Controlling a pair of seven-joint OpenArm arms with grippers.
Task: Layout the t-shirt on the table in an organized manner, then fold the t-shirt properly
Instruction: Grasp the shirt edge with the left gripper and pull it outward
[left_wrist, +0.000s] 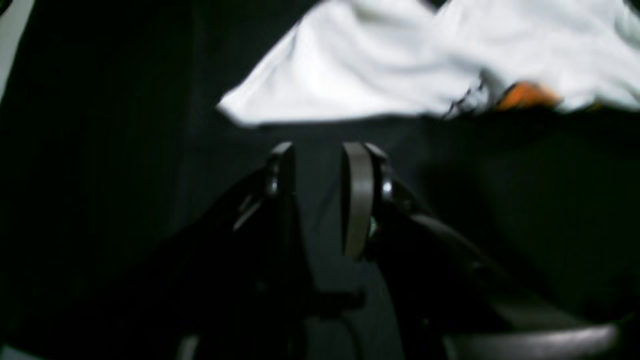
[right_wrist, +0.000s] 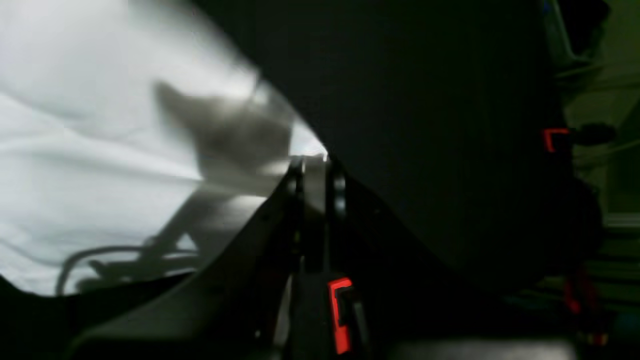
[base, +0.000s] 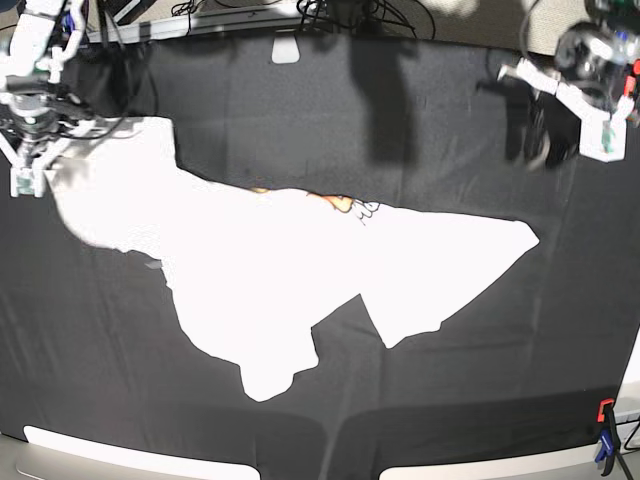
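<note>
The white t-shirt lies spread and rumpled across the black table, plain side up. A bit of orange print peeks out at its far edge. At the table's far left, my right gripper is shut on the shirt's edge. In the right wrist view the cloth runs in between the closed fingertips of that gripper. My left gripper hangs open over bare table with nothing in it. The shirt's edge lies just beyond its tips. In the base view the left gripper is at the far right, apart from the shirt.
A red-and-blue clamp grips the table's near right corner, and a red clamp shows at the edge in the right wrist view. Cables and a small white object lie along the far edge.
</note>
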